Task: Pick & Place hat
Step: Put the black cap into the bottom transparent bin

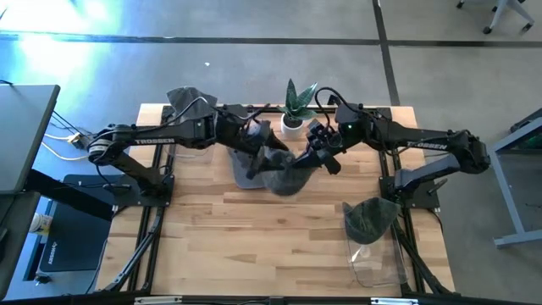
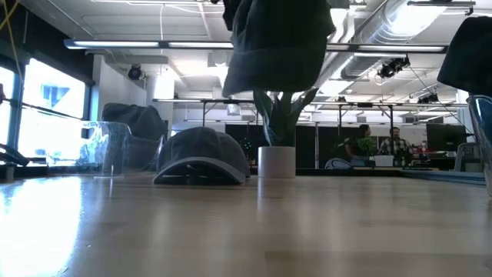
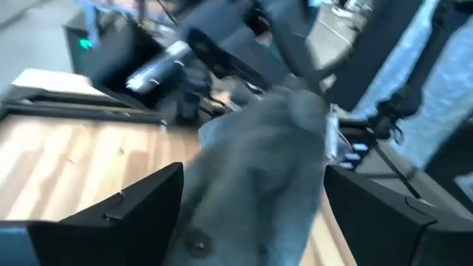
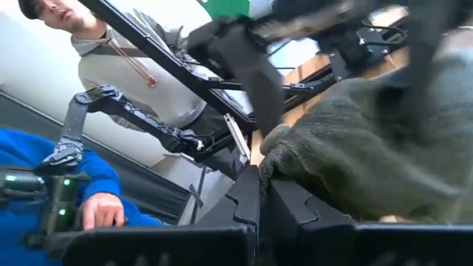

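- Two grey hats are sitting near the table's (image 1: pixel 254 254) back middle: one cap (image 2: pixel 201 158) is lying flat on the wood beside the white plant pot (image 2: pixel 277 161), while the other hat (image 2: pixel 277 42) is hanging in the air above it.
- Right gripper (image 4: pixel 260 193) is pinching the lifted hat's edge between closed fingers.
- Left gripper (image 3: pixel 251 207) is standing with its fingers spread wide, the grey hat between them but not clamped.
- Another hat (image 1: pixel 370 219) is resting on a clear stand (image 1: pixel 377 258) at the table's front right.
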